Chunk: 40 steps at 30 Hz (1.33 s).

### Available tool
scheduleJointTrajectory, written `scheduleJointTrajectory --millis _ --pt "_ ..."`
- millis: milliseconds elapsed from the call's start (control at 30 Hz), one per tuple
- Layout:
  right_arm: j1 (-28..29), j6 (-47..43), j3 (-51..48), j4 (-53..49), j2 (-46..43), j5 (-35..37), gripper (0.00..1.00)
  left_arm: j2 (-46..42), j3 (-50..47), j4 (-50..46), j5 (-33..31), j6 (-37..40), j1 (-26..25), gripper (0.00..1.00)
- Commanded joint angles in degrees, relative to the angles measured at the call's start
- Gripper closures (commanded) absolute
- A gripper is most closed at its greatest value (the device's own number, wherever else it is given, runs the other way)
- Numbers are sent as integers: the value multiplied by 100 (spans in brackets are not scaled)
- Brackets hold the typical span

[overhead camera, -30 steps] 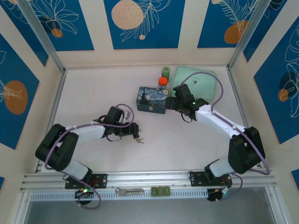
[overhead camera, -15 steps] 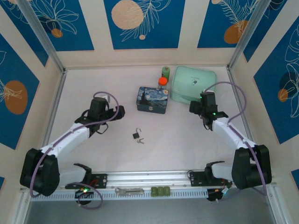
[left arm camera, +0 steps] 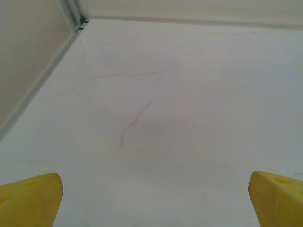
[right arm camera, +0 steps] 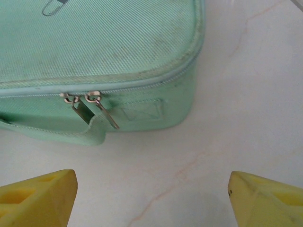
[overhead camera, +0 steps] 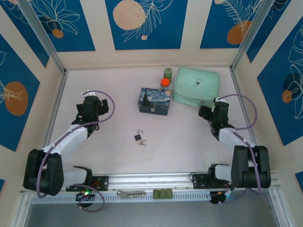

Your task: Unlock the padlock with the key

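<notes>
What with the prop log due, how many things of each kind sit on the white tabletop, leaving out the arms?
padlock: 1
key: 1
painted box: 1
mint zip case: 1
small bottles: 2, the orange-capped bottle and the green bottle
Total: 6

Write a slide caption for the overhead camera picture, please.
Padlock and key lie on the white table between two robot arms, left gripper and right gripper both open, holding nothing.
</notes>
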Motion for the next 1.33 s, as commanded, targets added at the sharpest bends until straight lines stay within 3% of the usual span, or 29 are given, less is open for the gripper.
scheduleJointTrajectory --millis 0,100,167,200,300,400,500,600,667,733,800,867,1300 --pt "91 -216 -142 1191 317 -189 16 108 -278 689 -644 416 95 1" --pt "257 -543 -157 1763 558 -174 14 225 -457 1078 -791 575 103 1" --pt "301 -531 -276 2374 807 -281 8 349 -650 1631 -769 769 102 1" --pt "330 -603 -300 2545 990 -323 0 421 -781 1982 -724 851 117 1" --pt "386 -781 -435 3240 1450 -567 1 644 -1036 2699 -483 1193 124 1" --pt "371 -747 -431 3219 1444 -524 1 977 -1357 3697 -227 1462 137 1" --pt "380 -745 -439 3196 1435 -515 1 1451 -1674 4792 238 1564 231 1" --pt "374 -749 -438 3200 1430 -514 1 1466 -1752 4770 1000 1540 406 1" --pt "380 -744 -440 3204 1422 -514 1 1942 -1985 5807 1387 1455 639 1" --pt "380 -747 -435 3202 1429 -511 1 1660 -1948 5102 1459 1298 699 1" --pt "387 -753 -437 3210 1431 -514 1 1891 -1902 5472 1548 1433 700 1" --pt "381 -752 -435 3206 1435 -506 1 1765 -1775 4987 1544 1400 691 1" --pt "389 -754 -436 3211 1426 -508 1 1824 -1678 4927 1535 1408 700 1"
